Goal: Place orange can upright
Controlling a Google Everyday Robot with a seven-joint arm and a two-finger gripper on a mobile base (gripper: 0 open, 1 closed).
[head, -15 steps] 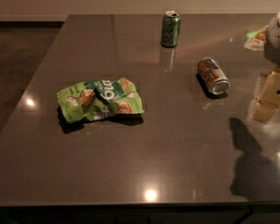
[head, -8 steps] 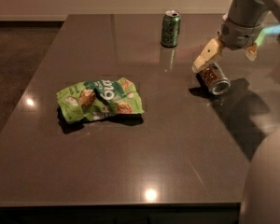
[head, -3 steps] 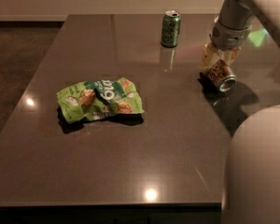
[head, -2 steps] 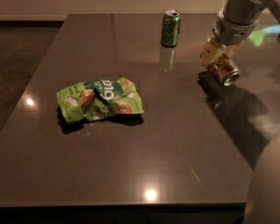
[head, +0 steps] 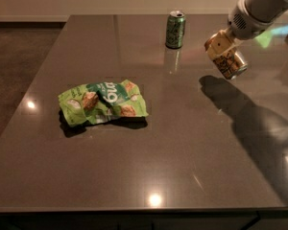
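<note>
The orange can (head: 230, 63), with a mottled orange-brown label and silver ends, hangs tilted above the dark table (head: 182, 147), its silver end pointing down and to the right. My gripper (head: 221, 49) is shut on the orange can and holds it off the surface at the right side of the table. The can's shadow falls on the table just below it. My white arm reaches in from the top right corner.
A green can (head: 175, 29) stands upright near the table's far edge, left of my gripper. A crumpled green chip bag (head: 102, 103) lies at the left middle. The table's front edge runs along the bottom.
My gripper came down onto the lying orange can, shut on it, and has lifted it off the table, tilted. The green can and the bag have not moved.
</note>
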